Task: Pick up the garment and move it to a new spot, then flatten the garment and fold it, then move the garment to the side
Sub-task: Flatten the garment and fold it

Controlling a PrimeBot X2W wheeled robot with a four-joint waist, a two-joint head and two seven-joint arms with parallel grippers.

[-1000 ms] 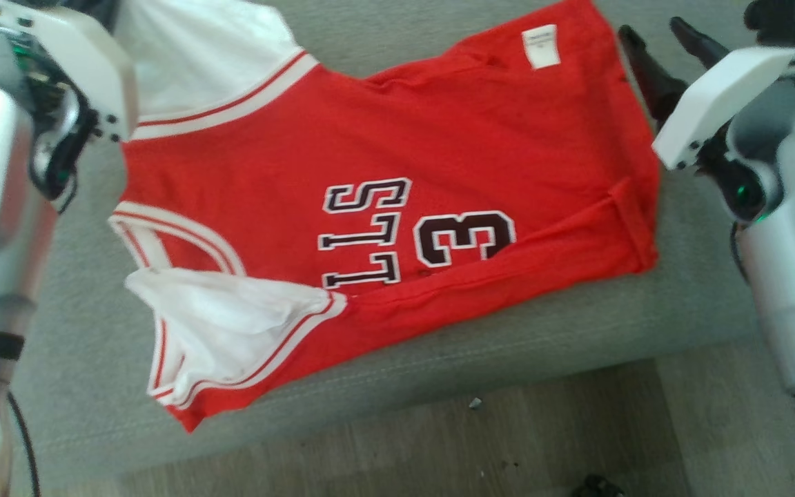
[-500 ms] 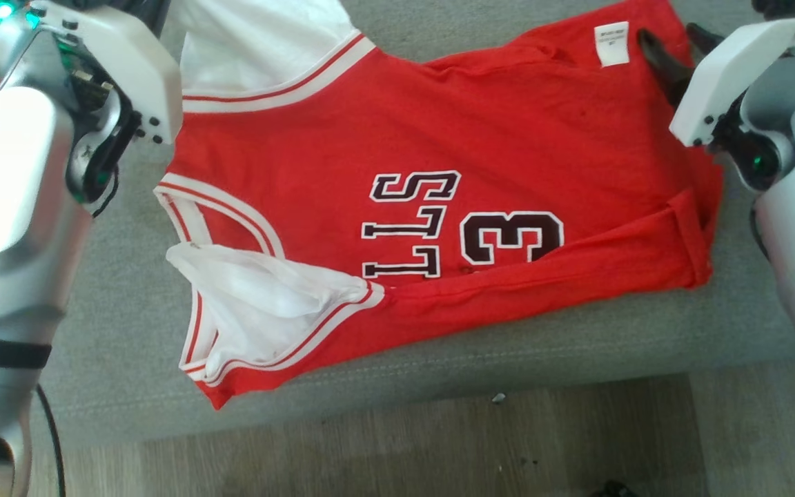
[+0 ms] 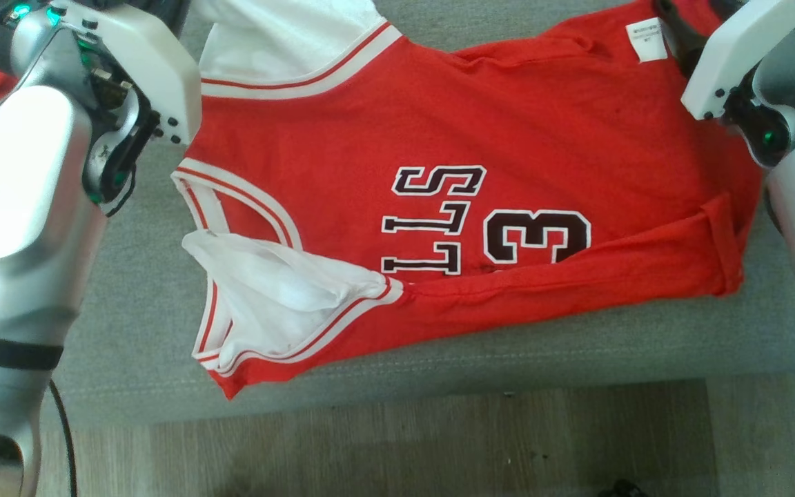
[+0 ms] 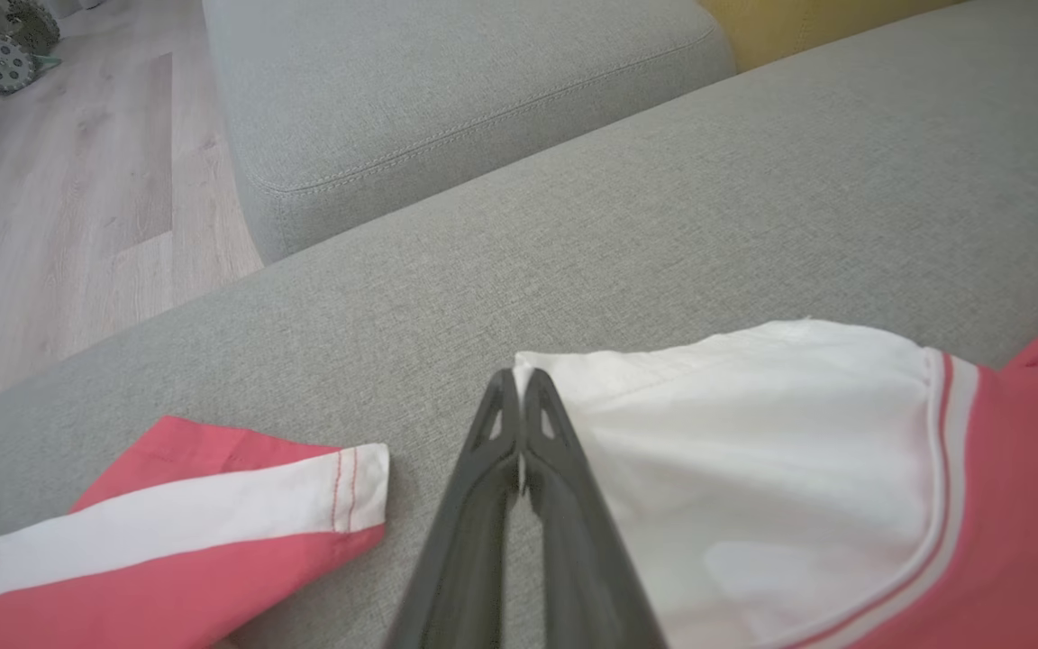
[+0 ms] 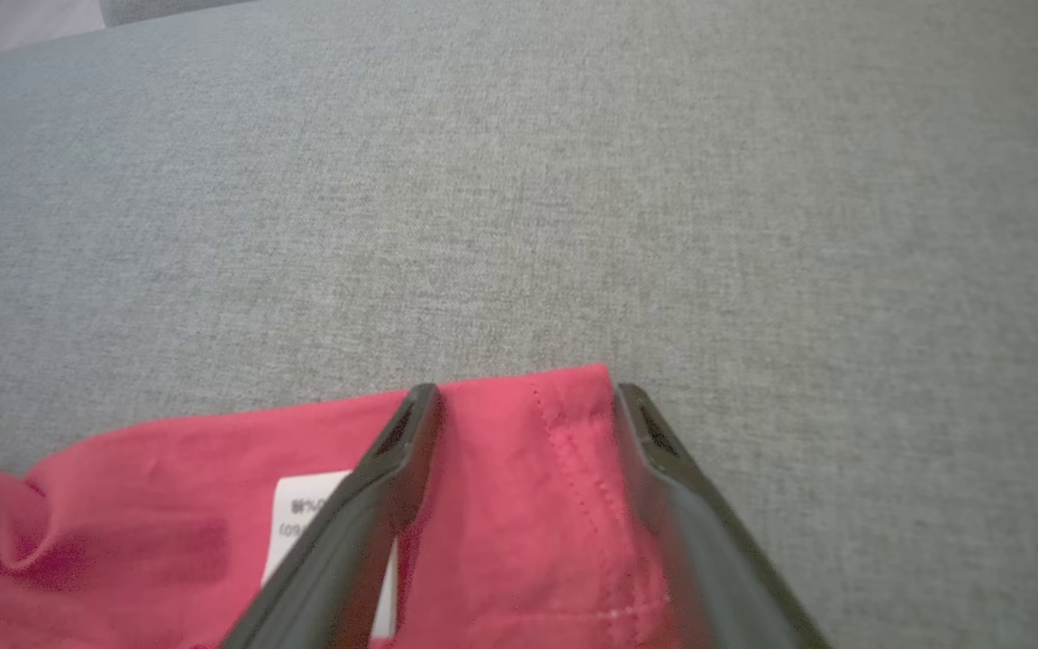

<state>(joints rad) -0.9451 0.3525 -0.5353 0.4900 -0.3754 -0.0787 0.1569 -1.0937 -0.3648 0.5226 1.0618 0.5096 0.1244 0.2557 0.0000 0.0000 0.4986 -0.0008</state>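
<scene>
Garment (image 3: pixel 542 124) lies spread on the grey sofa (image 3: pixel 128 331). Right tool (image 5: pixel 525 392), wide open, has now come over its hem corner beside the label (image 3: pixel 646 40); left tool (image 4: pixel 519 379) pinches the white sleeve (image 4: pixel 753 451). Fold seems near.

On the jersey (image 3: pixel 508 138), the upper white sleeve (image 3: pixel 287 34) is cut off by the head view's top edge. The lettering (image 3: pixel 432 221) is partly covered by the jersey's folded lower edge. Print on the label (image 3: pixel 646 40) at the jersey's corner is too small to be read. Whether the sleeve corner is pinched by the closed left gripper (image 4: pixel 520 379) cannot be determined. A second red-and-white cloth (image 4: pixel 168 541) beside the sleeve is cut off.
</scene>
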